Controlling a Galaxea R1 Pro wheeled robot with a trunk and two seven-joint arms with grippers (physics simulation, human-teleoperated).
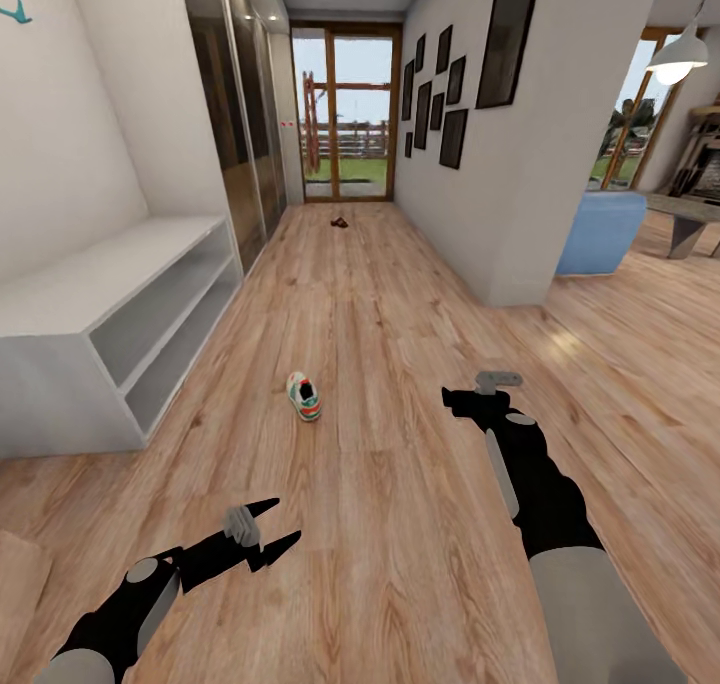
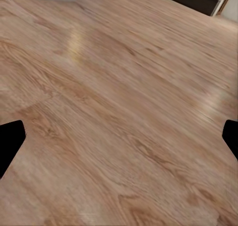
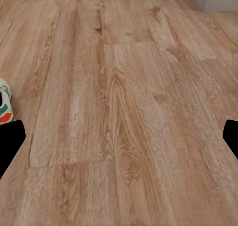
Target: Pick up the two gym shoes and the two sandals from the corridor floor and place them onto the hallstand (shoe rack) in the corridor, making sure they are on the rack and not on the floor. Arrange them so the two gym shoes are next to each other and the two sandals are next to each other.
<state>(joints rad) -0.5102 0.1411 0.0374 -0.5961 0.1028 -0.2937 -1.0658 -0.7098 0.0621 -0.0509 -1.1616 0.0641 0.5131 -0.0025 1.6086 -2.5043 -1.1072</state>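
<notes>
One gym shoe [image 1: 304, 396], white with green stripes and red-orange accents, lies alone on the corridor floor [image 1: 400, 524] in the middle of the head view; its edge also shows in the right wrist view [image 3: 5, 104]. Far down the corridor near the glass door lies a small dark brown sandal [image 1: 340, 223]. My left gripper [image 1: 284, 521] hangs open over bare planks, nearer to me than the shoe. My right gripper [image 1: 452, 397] is open and empty, level with the shoe and to its right. The hallstand is at left; the second gym shoe and the second sandal are out of view.
The hallstand, a low white bench with two open shelves [image 1: 110, 309], stands along the left wall. Behind it are dark glossy wardrobe doors [image 1: 240, 124]. A wall corner [image 1: 520, 274] juts in at right, with a blue ottoman [image 1: 600, 229] beyond. A beige flat edge [image 1: 20, 574] shows bottom left.
</notes>
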